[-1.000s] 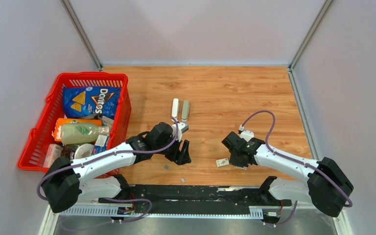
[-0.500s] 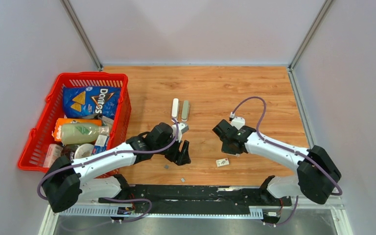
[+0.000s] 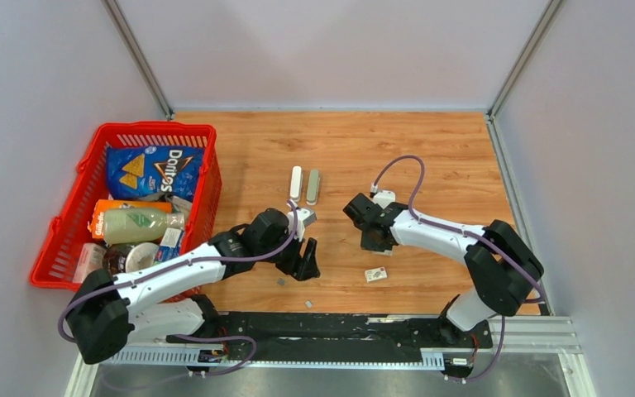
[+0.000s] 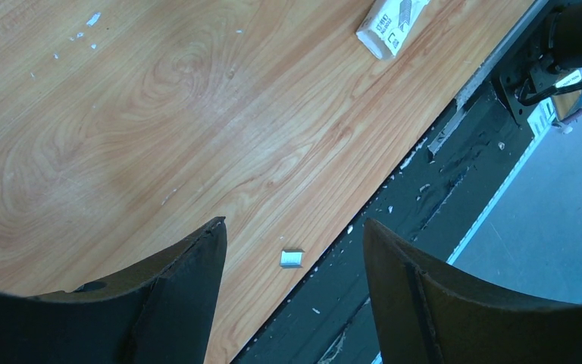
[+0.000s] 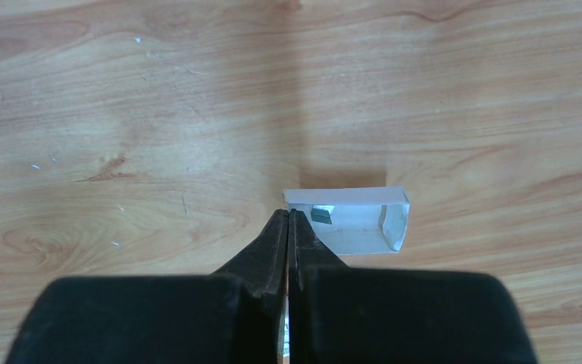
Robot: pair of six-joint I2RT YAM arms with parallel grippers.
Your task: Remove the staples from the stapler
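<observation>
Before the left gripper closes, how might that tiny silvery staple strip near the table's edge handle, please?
Flat on the smooth wooden table, the tiny silvery staple strip will probably slide rather than lift. It looks very light; a push might drop it off the edge.

A brown wooden table (image 3: 430, 149). Holds a red basket (image 3: 157, 126) at the left edge. Holds two staplers (image 3: 313, 187) near the middle, a white one and a grey one side by side. Carries a small white packet (image 3: 374, 274) with dark print closer to the near edge, well apart from the staplers. Carries tiny grey staples (image 3: 282, 281) too: one bit left of the packet, one bit just beside the dark strip (image 3: 339, 324) along the near edge. Shows little white specks (image 4: 91, 19) here and there.
</observation>
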